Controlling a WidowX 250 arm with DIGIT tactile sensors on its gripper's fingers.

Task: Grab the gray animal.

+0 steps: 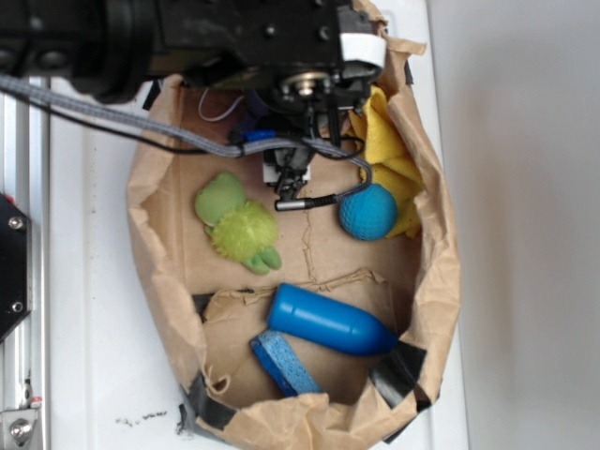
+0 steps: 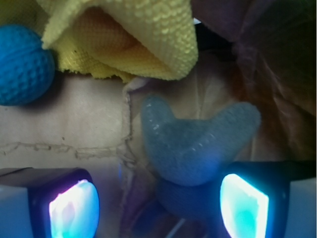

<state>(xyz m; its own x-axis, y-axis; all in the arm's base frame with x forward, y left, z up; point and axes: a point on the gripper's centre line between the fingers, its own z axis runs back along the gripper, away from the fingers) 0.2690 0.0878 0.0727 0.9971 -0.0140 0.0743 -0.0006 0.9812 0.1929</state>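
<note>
Gray animal point(image 2: 195, 144) lies on brown paper floor of paper bag point(image 1: 436, 281), two rounded flaps spread upward – sits between jaws of gripper point(image 2: 158, 206), nearer right-hand pad in wrist view. Jaws apart, not clamped. Yellow cloth point(image 2: 143, 39) just above it, teal ball point(image 2: 22, 64) beside cloth. Farther off – green plush point(image 1: 239, 225), blue cylinder point(image 1: 328, 321).

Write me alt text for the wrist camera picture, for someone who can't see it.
A gray plush animal with two rounded flaps lies on brown paper between the open gripper's two glowing fingertips. Above it is a crumpled yellow cloth, with a teal ball at the upper left.
</note>
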